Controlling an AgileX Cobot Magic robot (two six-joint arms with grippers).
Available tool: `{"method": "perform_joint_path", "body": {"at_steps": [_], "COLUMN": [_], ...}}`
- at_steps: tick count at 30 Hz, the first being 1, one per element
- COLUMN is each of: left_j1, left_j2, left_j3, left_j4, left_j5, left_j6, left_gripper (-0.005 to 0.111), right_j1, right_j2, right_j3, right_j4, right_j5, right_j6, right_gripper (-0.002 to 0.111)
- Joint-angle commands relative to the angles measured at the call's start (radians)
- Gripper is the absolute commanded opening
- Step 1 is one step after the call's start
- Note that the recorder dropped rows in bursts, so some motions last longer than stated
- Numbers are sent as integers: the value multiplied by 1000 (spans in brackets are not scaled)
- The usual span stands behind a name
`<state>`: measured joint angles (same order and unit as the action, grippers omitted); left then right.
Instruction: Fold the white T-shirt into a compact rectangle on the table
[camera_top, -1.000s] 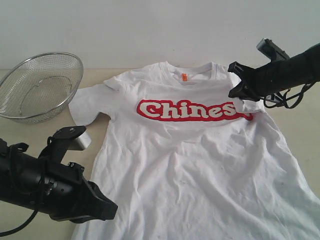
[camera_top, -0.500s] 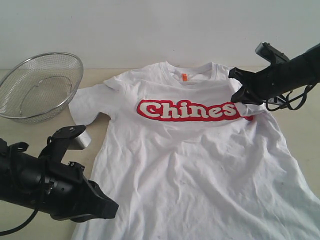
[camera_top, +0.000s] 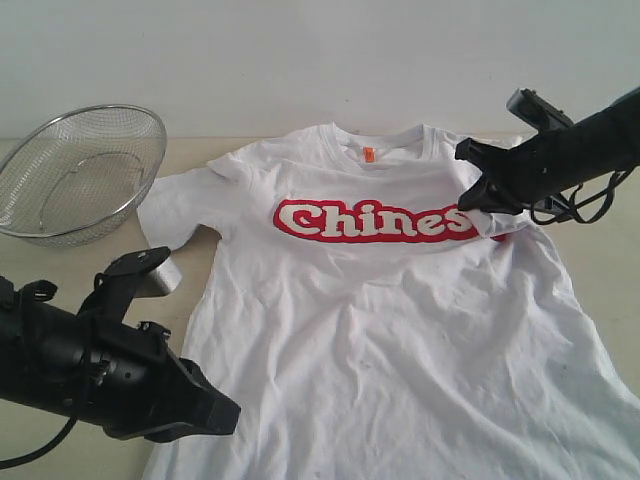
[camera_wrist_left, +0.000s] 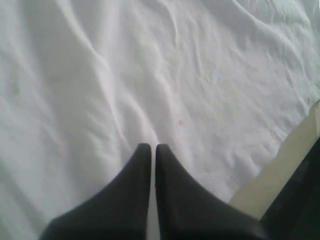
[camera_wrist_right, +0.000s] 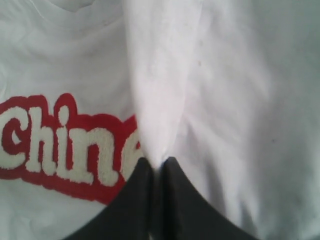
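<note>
The white T-shirt lies spread face up on the table, red-and-white lettering across the chest and an orange tag at the neck. My right gripper is shut on a pinched ridge of the shirt's right sleeve. It holds that cloth lifted over the end of the lettering, and the wrist view shows the fold running into the right gripper. My left gripper hangs low at the shirt's lower left edge. In its wrist view the left gripper is shut over flat cloth, with no fold seen between the fingers.
A wire mesh bowl stands at the back left. A strip of bare table shows past the shirt's edge in the left wrist view.
My right gripper has shifted slightly left and lower with the sleeve, so the fold covers a little more of the lettering's end. The left arm has barely moved.
</note>
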<state>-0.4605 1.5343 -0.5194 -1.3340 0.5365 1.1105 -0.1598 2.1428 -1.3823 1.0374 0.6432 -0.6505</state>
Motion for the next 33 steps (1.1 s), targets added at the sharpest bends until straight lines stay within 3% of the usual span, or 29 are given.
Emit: {"method": "perform_joint_path", "body": {"at_steps": [1, 7, 10, 26, 28, 33], "left_j1": [-4, -4, -4, -4, -4, -4], "left_j2": [-8, -8, -8, -8, -8, -8], "left_j3": [-4, -4, -4, -4, -4, -4], "left_j4": [-10, -12, -12, -12, -12, -12], "left_j5": [15, 14, 14, 21, 21, 20], "left_j6": [4, 4, 7, 12, 12, 14], "left_gripper": [4, 4, 4, 4, 4, 4], "right_j1": [1, 1, 1, -29, -29, -29], "right_j2": [-17, -17, -17, -67, -67, -67], "right_j3": [-4, -4, -4, -25, -25, -25], "right_j4": [-7, -7, -7, 6, 11, 1], "right_j5": [41, 44, 44, -72, -93, -161], "right_j6": [7, 20, 20, 58, 61, 62], "right_gripper": [6, 48, 56, 54, 47, 11]}}
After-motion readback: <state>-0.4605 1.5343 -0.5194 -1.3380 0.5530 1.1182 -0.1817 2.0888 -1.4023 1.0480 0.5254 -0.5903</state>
